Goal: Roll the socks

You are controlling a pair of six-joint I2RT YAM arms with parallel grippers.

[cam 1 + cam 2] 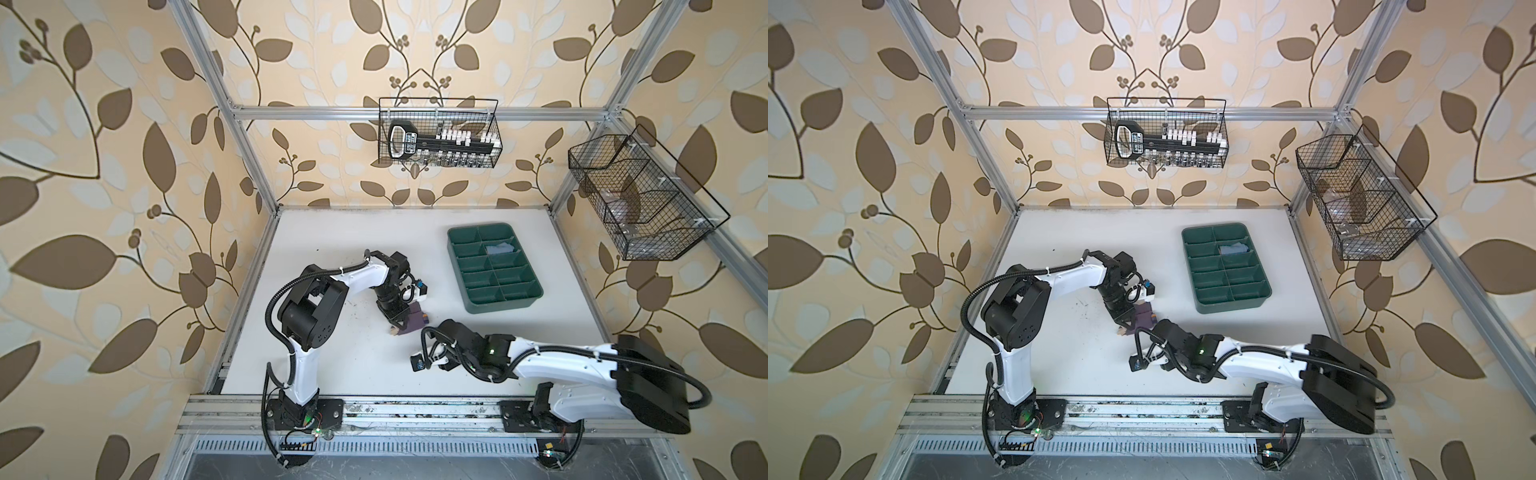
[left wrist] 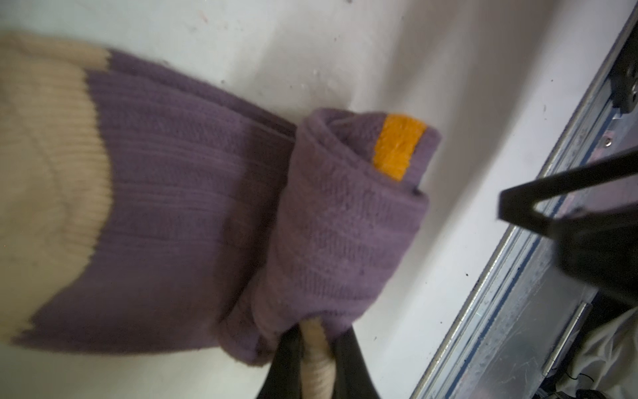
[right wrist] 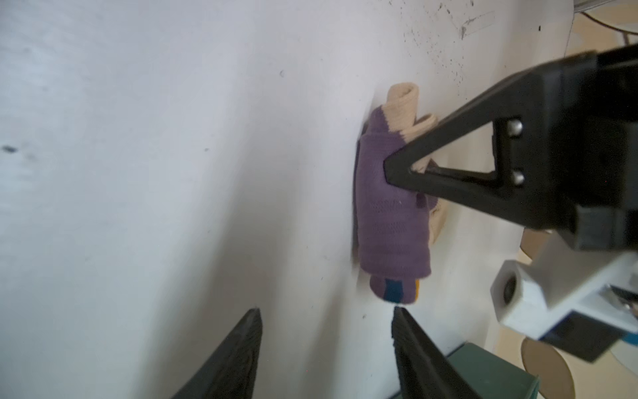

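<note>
the left gripper is closed down tight on the purple sock, its two black fingers pinching a tan ribbed piece at one end of the roll. the sock lies on the white surface, directly under this gripper in both top views. it is partly rolled: a thick purple roll with an orange patch sits by the fingers, and a flat stretch runs from it to a tan section.

the right gripper is moving with its fingers closing, still apart, and has hold of nothing; bare surface shows between them. the sock's blue and orange striped end lies just ahead of one fingertip, not touching it.

well apart from both grippers, a grey-blue fabric bundle sits in one compartment of the green divided tray.
</note>
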